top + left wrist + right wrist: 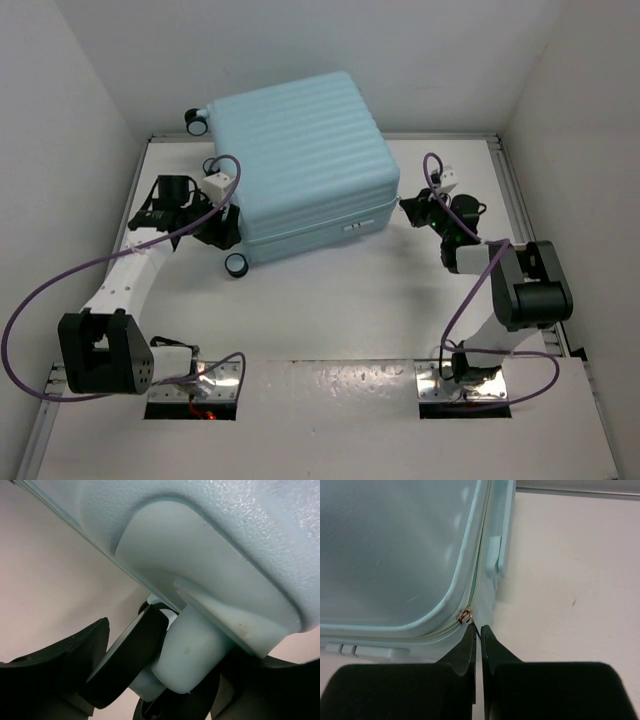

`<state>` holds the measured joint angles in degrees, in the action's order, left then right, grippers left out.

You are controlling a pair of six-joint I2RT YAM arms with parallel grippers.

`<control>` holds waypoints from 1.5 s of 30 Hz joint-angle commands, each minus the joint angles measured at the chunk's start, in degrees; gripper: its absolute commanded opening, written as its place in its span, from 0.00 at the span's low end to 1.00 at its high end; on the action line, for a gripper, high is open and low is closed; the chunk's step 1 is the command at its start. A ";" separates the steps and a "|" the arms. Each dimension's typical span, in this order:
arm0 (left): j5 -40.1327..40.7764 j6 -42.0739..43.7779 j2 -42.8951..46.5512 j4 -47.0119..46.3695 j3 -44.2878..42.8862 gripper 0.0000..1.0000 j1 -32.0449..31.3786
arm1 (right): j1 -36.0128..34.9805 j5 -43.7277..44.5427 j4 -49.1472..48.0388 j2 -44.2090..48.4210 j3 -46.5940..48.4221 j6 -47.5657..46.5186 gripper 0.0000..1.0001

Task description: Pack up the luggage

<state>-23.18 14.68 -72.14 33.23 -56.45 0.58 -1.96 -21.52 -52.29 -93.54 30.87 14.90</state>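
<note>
The large pale aqua-blue ribbed hard-shell suitcase (300,160) lies closed on the white counter (380,300), between both sets of jaws. The left jaws stand wide apart, straddling a black caster wheel (127,660). The right jaws are pressed together just below the brass zipper slider (465,615), perhaps pinching its thin dark tab.

The suitcase (300,165) is a large, pale aqua-blue hard-shell case with a ribbed shell. It is closed and lies flat on one broad side, turned askew, at the far middle of the table (330,310), with its back end at the far edge. Black caster wheels (237,265) stick out at its left end, one toward the far-left corner and one nearer. A zip follows the seam, and its small brass-coloured slider (465,616) sits at a rounded corner.
</note>
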 commanded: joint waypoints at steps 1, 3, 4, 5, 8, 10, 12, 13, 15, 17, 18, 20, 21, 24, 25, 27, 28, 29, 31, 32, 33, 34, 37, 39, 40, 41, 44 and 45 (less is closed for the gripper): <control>11.50 2.98 -1.17 -1.94 0.45 0.00 4.61 | 4.94 5.62 -4.83 -4.19 4.89 -1.36 0.00; 10.87 4.04 -0.20 -3.17 1.50 0.00 5.13 | 6.17 3.25 -6.86 -7.09 6.12 -1.01 0.00; 10.87 4.57 0.33 -4.83 2.64 0.00 5.13 | 6.44 2.71 -7.21 -8.06 8.48 -0.92 0.00; 11.40 5.09 1.20 -5.63 3.18 0.00 5.66 | 6.79 1.23 -8.34 -10.24 9.20 -1.09 0.00; 12.71 5.63 1.21 -6.95 3.18 0.00 5.66 | 8.28 -0.97 -10.01 -14.28 13.59 0.22 0.00; 13.42 5.63 -0.71 -7.48 3.18 0.00 6.19 | 8.72 -3.61 -10.98 -17.97 17.71 1.36 0.00; 13.95 5.63 -1.94 -8.00 2.40 0.00 6.98 | 8.90 -4.84 -11.43 -19.83 21.06 2.85 0.00; 13.95 5.10 -2.56 -8.01 2.39 0.00 7.68 | 8.90 -5.28 -12.12 -21.93 24.55 3.12 0.00; 14.47 4.40 -4.32 -8.62 1.17 0.00 8.47 | 8.81 -6.34 -12.31 -25.97 26.95 3.91 0.00; 14.48 4.40 -5.20 -9.24 0.64 0.00 9.26 | 8.55 -6.26 -12.39 -28.18 31.78 4.35 0.00; 15.09 3.87 -5.20 -9.85 0.64 0.00 9.79 | 8.20 -6.26 -12.48 -31.50 33.27 4.44 0.00; 15.71 3.35 -6.52 -10.38 0.02 0.00 10.31 | 7.58 -5.82 -12.13 -33.54 38.81 5.05 0.00; 15.71 3.34 -6.52 -10.38 -0.68 0.00 10.32 | 7.41 -5.64 -11.26 -37.29 42.04 5.49 0.00; 15.71 2.82 -7.14 -10.91 -0.68 0.00 10.32 | 6.18 -4.59 -10.20 -43.28 50.74 6.28 0.00; 15.19 2.81 -7.14 -10.91 -0.68 0.00 10.32 | 5.74 -4.06 -8.98 -45.74 52.60 6.20 0.00; 15.18 1.76 -7.14 -11.52 -0.68 0.00 10.32 | 5.12 -3.36 -8.44 -48.22 59.99 6.55 0.00; 15.18 1.76 -7.66 -11.52 -0.68 0.00 10.32 | 4.77 -2.48 -6.87 -51.89 61.83 6.64 0.00; 15.18 1.76 -7.67 -11.52 -0.68 0.00 10.32 | 4.42 -2.13 -6.34 -53.14 65.77 6.81 0.00; 15.79 1.76 -7.67 -12.14 -0.68 0.00 10.32 | 3.55 -0.90 -4.24 -58.30 71.50 6.73 0.00; 15.80 1.06 -7.67 -12.14 -0.68 0.00 10.32 | 3.28 -0.55 -3.61 -59.64 75.87 6.46 0.00; 15.80 1.06 -7.67 -12.75 -0.68 0.00 10.32 | 3.01 -0.02 -2.30 -62.27 79.83 6.20 0.00; 15.80 0.53 -7.67 -12.75 -0.68 0.00 9.80 | 2.40 1.81 -0.90 -64.56 83.78 6.20 0.00; 15.80 0.00 -7.14 -13.28 -1.30 0.00 9.79 | 0.48 2.53 0.26 -67.21 87.96 5.76 0.00; 15.80 -0.52 -6.53 -13.89 -1.82 0.00 9.79 | 0.11 2.36 -0.87 -65.99 84.47 6.19 0.00; 15.27 -0.53 -6.52 -13.90 -1.83 0.08 9.27 | -0.06 1.92 -1.93 -63.37 83.13 5.94 0.04; 15.27 -0.53 -6.00 -13.90 -2.35 0.20 9.26 | -0.15 1.92 -3.41 -62.04 81.38 6.02 0.10; 14.30 -2.63 -3.81 -14.68 -3.40 0.49 9.26 | 1.07 0.70 -8.34 -53.70 69.61 6.81 0.40; 13.69 -3.42 -2.93 -14.69 -3.41 0.57 9.26 | 1.16 0.34 -8.96 -51.68 61.49 7.07 0.46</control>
<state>-21.82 18.13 -77.36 22.72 -57.95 5.08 -3.57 -24.64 -58.61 -152.40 102.28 22.68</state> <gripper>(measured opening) 0.729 0.424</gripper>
